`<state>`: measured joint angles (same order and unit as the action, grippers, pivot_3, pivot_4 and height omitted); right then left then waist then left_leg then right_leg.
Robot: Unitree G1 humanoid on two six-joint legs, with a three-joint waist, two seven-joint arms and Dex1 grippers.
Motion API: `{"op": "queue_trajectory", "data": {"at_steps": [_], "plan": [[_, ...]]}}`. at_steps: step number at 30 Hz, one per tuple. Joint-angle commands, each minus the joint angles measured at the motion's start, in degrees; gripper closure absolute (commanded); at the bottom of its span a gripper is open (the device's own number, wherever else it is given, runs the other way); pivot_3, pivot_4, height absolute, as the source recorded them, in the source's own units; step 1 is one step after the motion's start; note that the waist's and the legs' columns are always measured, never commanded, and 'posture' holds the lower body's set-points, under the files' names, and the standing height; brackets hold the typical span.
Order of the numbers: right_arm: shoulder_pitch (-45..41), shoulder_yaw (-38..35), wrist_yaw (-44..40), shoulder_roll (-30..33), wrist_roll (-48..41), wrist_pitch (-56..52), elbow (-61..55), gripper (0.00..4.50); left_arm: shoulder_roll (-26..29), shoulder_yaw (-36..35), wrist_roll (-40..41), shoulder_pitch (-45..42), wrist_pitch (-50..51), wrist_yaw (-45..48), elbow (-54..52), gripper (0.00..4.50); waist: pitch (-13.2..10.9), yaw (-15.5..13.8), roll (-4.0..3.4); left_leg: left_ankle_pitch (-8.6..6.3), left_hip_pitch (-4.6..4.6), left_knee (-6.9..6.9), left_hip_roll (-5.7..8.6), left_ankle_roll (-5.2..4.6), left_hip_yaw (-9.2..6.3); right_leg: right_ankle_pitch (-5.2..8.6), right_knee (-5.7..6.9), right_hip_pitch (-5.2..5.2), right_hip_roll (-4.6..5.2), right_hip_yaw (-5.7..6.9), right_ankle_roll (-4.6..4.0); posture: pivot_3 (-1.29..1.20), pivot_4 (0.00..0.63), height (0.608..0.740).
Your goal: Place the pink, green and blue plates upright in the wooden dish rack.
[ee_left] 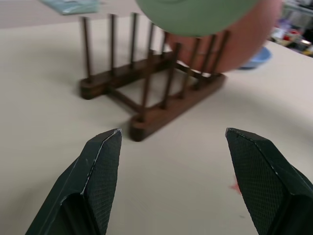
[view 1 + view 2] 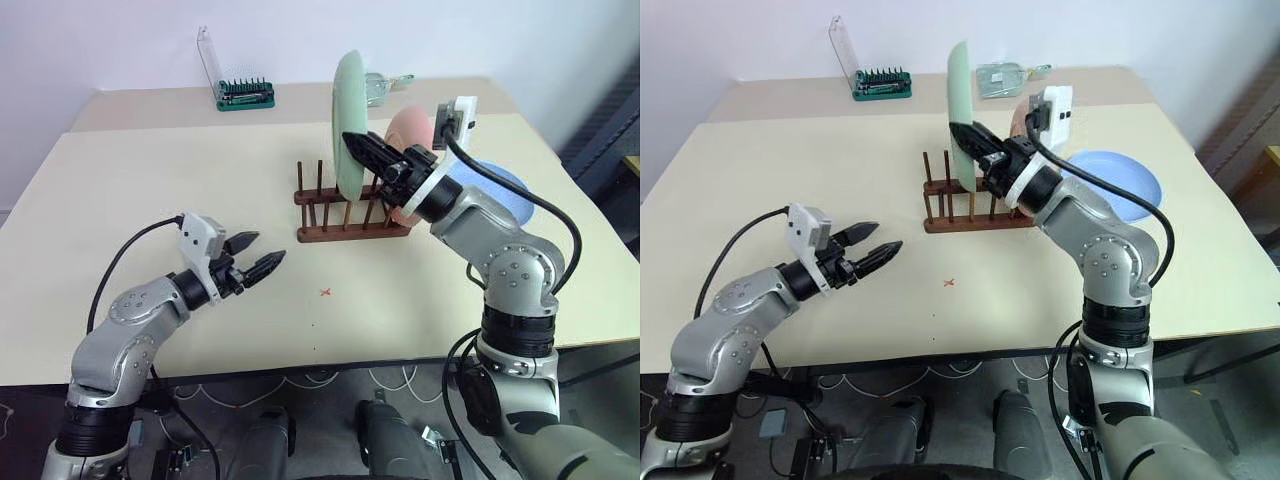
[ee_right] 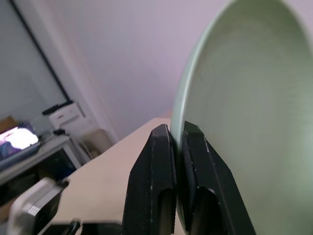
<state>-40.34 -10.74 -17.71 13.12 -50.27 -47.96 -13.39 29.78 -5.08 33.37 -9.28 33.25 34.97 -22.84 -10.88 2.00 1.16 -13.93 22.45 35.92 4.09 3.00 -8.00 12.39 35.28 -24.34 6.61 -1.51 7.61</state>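
My right gripper (image 2: 352, 140) is shut on the rim of the pale green plate (image 2: 350, 120), holding it upright on edge above the wooden dish rack (image 2: 345, 215). The pink plate (image 2: 410, 130) stands upright at the rack's right end, partly hidden behind my right wrist. On the table to the right of the rack, the blue plate (image 2: 1120, 180) lies flat. My left gripper (image 2: 268, 248) hovers low over the table to the left of and in front of the rack, open and empty, pointing toward the rack (image 1: 146, 98).
A green tool holder (image 2: 245, 92) with a clear back stands at the far left of the table. A clear packet (image 2: 385, 85) lies at the far edge behind the green plate. A small red cross (image 2: 325, 292) marks the tabletop in front of the rack.
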Motion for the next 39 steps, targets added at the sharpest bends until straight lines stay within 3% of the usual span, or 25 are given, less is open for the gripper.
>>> {"op": "queue_trajectory", "data": {"at_steps": [1, 16, 19, 24, 30, 36, 39], "plan": [[-1.5, -1.4, 0.1, 0.8, -1.3, 0.0, 0.1, 4.5, 0.4, 0.4, 0.3, 0.2, -0.5, 1.0, -2.7, 1.04, 0.0, 0.0, -0.01, 0.0, 0.0, 0.0, 0.0, 0.0, 0.0, 0.0, 0.0, 0.0, 0.0, 0.0, 0.0, 0.0, 0.15, 0.74], [-3.8, -4.0, 6.9, 1.1, -4.4, -7.4, 8.3, 4.5, -0.2, 1.5, -0.8, 0.1, -0.9, 0.3, -2.4, 1.04, 0.0, 0.2, -0.04, 0.0, 0.0, 0.0, -0.01, -0.02, 0.0, 0.0, 0.01, 0.0, -0.01, 0.0, 0.0, 0.0, 0.15, 0.74], [-4.0, -3.9, 7.3, 1.0, -4.4, -7.7, 7.8, 3.54, -0.1, 1.7, -1.0, 0.2, -1.0, 0.3, -2.4, 0.98, 0.0, 0.2, -0.05, 0.0, 0.0, 0.0, -0.01, -0.02, 0.0, 0.0, 0.0, 0.0, -0.01, 0.0, 0.0, 0.0, 0.15, 0.74], [-4.7, -1.9, 6.4, 2.8, -2.1, -6.9, 5.3, 1.1, -0.2, 2.0, -1.0, 0.1, -1.1, 0.4, -2.3, 0.98, 0.0, 0.2, -0.06, -0.01, 0.0, 0.0, -0.01, -0.02, 0.0, 0.0, 0.01, 0.0, -0.01, 0.0, 0.0, 0.0, 0.15, 0.74], [-5.9, 3.4, -1.6, 11.0, 5.0, -1.8, -0.5, 1.1, -0.6, 2.3, -1.3, 0.1, -1.2, 0.5, -2.2, 0.98, 0.0, 0.1, -0.09, -0.02, 0.02, 0.02, 0.0, -0.04, 0.02, 0.01, -0.02, 0.0, -0.01, 0.01, 0.01, 0.0, 0.15, 0.74], [-2.6, 5.4, -16.0, 21.5, 12.7, 11.5, -8.6, 1.1, -1.3, 3.0, -1.7, -0.1, -1.1, 0.6, -2.2, 0.98, 0.0, -0.1, -0.07, -0.05, 0.03, 0.03, 0.0, -0.09, 0.04, 0.02, -0.08, 0.04, 0.0, 0.02, 0.04, 0.0, 0.15, 0.74], [2.3, -3.5, -22.9, 29.2, 9.8, 11.7, -6.8, 1.1, -2.0, 4.7, -1.6, -0.4, -0.8, 1.0, -2.5, 0.98, 0.0, -0.7, -0.07, -0.05, 0.02, 0.05, -0.01, -0.11, 0.04, 0.02, -0.09, 0.09, 0.0, 0.02, 0.04, 0.0, 0.15, 0.74]]}}
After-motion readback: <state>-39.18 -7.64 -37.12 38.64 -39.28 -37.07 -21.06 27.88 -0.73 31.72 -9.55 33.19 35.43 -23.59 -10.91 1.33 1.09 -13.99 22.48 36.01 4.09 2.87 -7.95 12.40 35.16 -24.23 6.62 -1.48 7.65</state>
